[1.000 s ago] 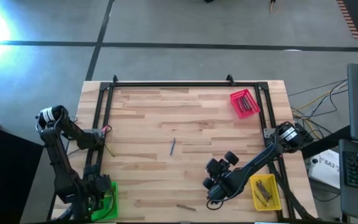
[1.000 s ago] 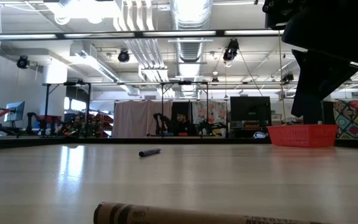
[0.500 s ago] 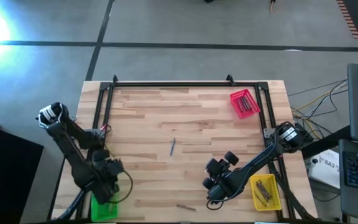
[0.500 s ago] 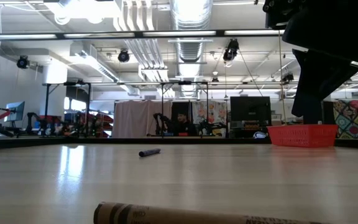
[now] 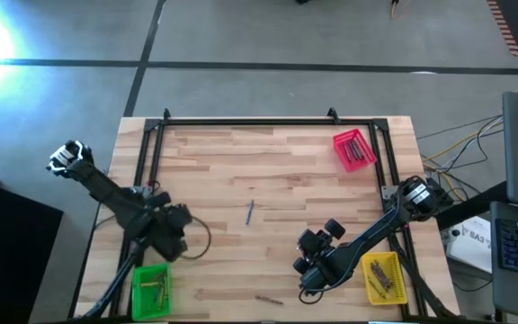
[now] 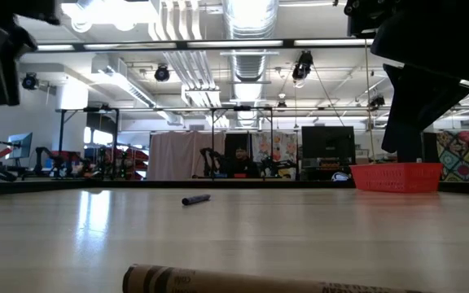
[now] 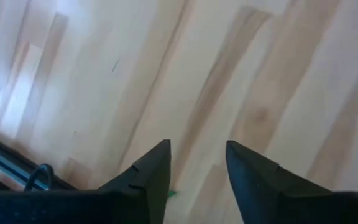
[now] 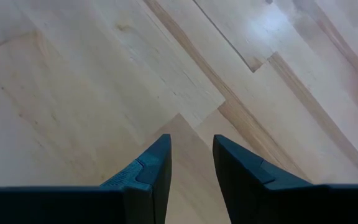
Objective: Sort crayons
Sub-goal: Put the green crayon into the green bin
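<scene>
Blue crayon (image 5: 249, 212) lies mid-table (image 5: 268, 162); left gripper (image 5: 171, 236) to its left, right gripper (image 5: 310, 270) nearer the brown crayon (image 5: 269, 300); both jaws slightly parted, empty.

Brown crayon (image 6: 267, 281) at the near edge is cut off by the low view's bottom, its label print too blurred to read. Crayons in the red tray (image 5: 352, 149), yellow tray (image 5: 383, 277) and green tray (image 5: 149, 290) are too small to count. Left wrist view is blurred.
</scene>
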